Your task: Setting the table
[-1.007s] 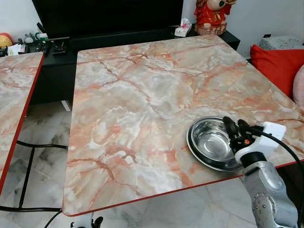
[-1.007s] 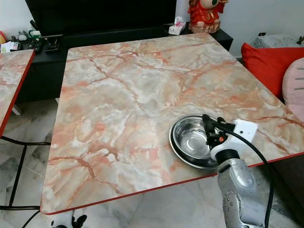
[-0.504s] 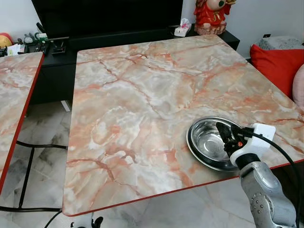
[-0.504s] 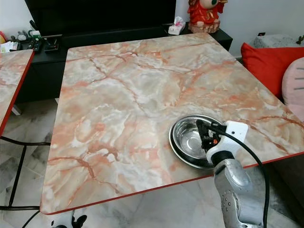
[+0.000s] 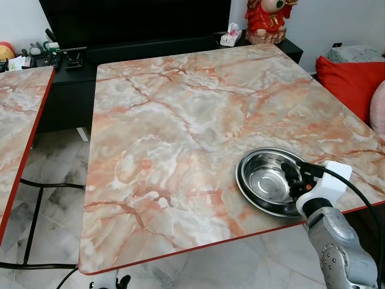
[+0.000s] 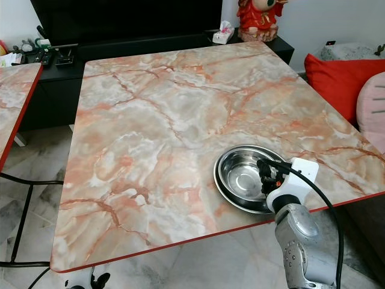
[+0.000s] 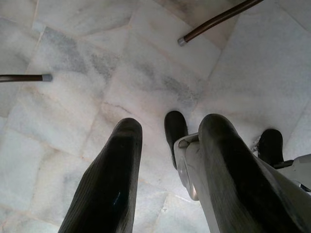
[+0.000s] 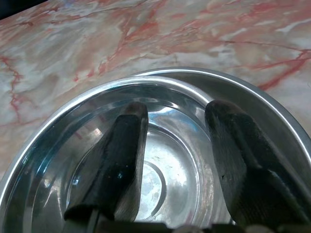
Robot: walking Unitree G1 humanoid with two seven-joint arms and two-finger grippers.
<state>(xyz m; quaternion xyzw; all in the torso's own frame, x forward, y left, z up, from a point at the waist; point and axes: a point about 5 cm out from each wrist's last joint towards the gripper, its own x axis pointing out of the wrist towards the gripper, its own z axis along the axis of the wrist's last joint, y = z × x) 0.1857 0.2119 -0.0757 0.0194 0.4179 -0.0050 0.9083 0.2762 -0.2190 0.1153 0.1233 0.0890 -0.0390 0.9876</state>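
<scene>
at lower right the right gripper (image 5: 293,178) reaches up over the table (image 5: 180,120) edge, fingers spread apart, unclenched, inside the steel bowl (image 5: 264,180).

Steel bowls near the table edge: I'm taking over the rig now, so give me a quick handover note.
Right gripper: open, fingers over the inner steel bowl, gripping nothing.
Left gripper: open, idle, hanging over the floor.
Things: the inner bowl sits nested in an outer bowl at the near right corner of the marble table.
Done: the bowls are on the table.
Left: probably separate the bowls and set them out; no other tableware on the table.
</scene>
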